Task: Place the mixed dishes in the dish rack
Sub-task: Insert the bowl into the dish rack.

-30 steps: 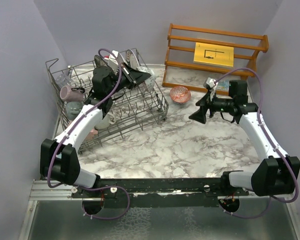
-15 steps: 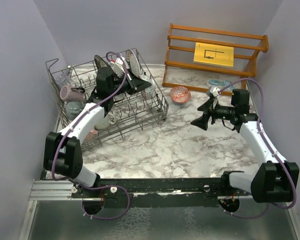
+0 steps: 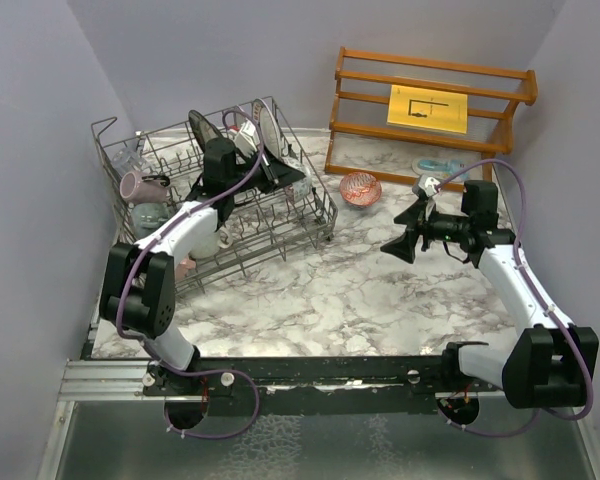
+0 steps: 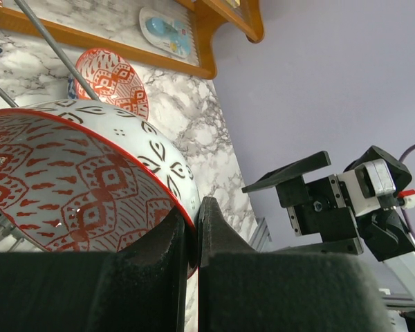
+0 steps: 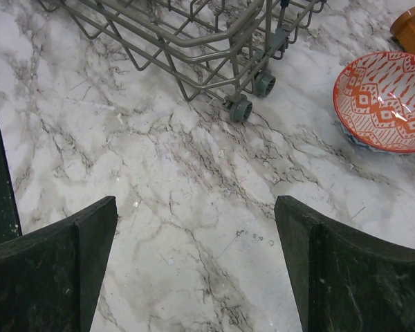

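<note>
Two small red-patterned white ceramic bowls logged: we see the first bowl (image 4: 69, 173) pinched by its rim in the left gripper (image 4: 191, 228), over the far right part of the large grey metal wire dish rack (image 3: 275, 228). The second bowl (image 3: 360, 187) rests on the white marble table (image 3: 360, 290) beside the rack. The right gripper (image 5: 194, 214) hovers over bare marble near the second bowl, fingers spread wide, holding nothing.

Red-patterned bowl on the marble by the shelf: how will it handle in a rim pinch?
Probably rigid and fragile: the bowl looks like glazed ceramic, so it won't flex. The glossy rim may slip between flat fingers, though the left gripper holds the twin bowl that way. Its curved sides could let it tip if nudged.
</note>
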You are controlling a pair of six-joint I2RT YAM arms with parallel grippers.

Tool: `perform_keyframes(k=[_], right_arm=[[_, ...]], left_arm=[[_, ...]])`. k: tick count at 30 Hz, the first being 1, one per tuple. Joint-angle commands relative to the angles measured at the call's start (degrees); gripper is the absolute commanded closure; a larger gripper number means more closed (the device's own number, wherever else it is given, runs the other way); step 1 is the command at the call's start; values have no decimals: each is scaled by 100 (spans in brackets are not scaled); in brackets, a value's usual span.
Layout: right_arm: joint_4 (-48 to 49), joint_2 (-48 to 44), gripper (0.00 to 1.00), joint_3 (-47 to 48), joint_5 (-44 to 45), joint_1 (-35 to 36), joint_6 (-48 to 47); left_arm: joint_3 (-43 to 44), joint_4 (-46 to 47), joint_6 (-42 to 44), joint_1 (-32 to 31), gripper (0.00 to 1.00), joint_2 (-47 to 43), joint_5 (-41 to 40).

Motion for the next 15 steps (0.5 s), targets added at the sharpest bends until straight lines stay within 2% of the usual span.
perform_keyframes(k=[1, 15], right_arm=[[179, -82, 5, -44, -116, -43, -85], [153, -68, 5, -31, -142, -43, -118]], left_arm=[[80, 651, 17, 43, 100, 248, -155], [93, 871, 19, 91, 100, 782, -290]])
